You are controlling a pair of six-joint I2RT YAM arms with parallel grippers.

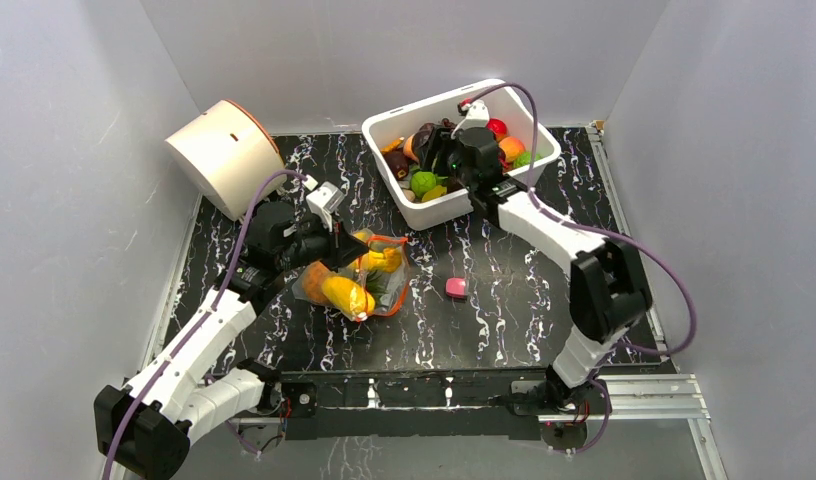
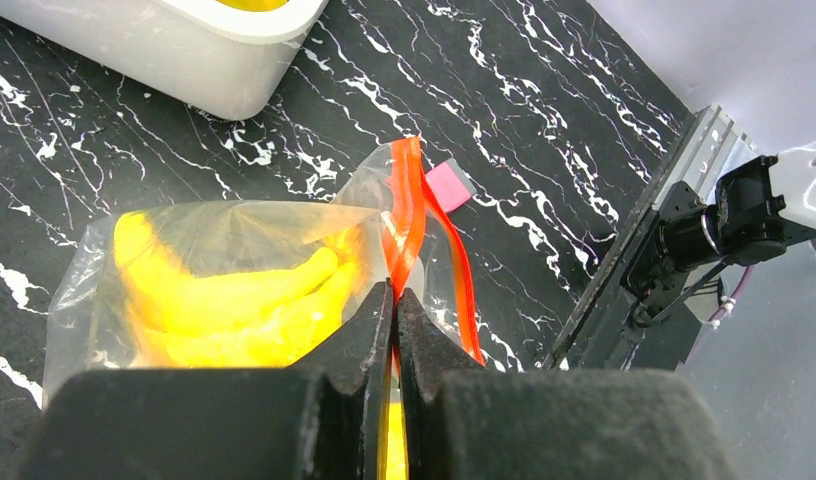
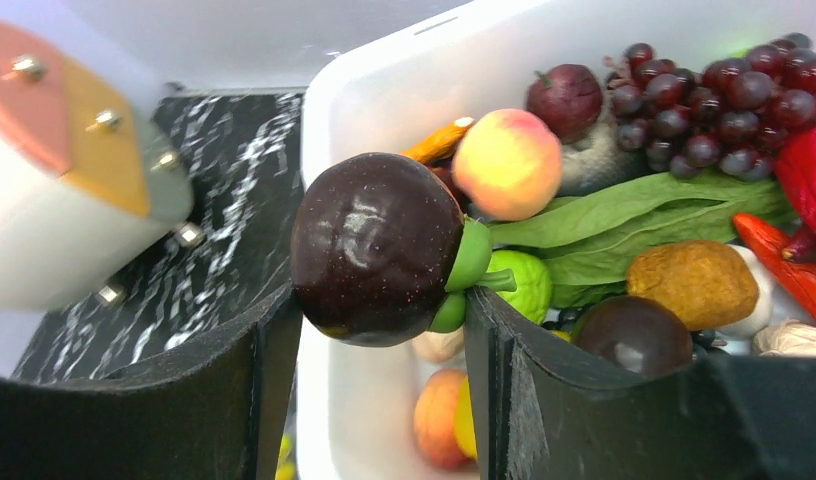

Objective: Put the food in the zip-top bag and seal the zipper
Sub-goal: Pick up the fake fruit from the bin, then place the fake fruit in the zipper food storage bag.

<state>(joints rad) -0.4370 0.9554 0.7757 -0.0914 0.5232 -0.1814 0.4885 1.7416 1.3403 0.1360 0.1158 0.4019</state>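
Note:
The zip-top bag (image 1: 356,283) lies on the black marbled table left of centre, clear, with a yellow banana bunch (image 2: 224,300) and other yellow-orange food inside. My left gripper (image 2: 395,295) is shut on the bag's mouth, pinching the red-orange zipper (image 2: 409,215) between its fingers; from above, the left gripper (image 1: 336,250) is at the bag's far edge. My right gripper (image 3: 379,300) is shut on a dark purple round fruit (image 3: 374,245) with a green calyx, held above the white bin's left part. The right gripper (image 1: 446,160) hangs over the bin.
The white bin (image 1: 384,125) at the back holds grapes (image 3: 714,100), a peach (image 3: 509,160), green leaves and several other toy foods. A small pink block (image 1: 456,288) lies right of the bag. A round white-and-orange container (image 1: 224,155) leans at the back left.

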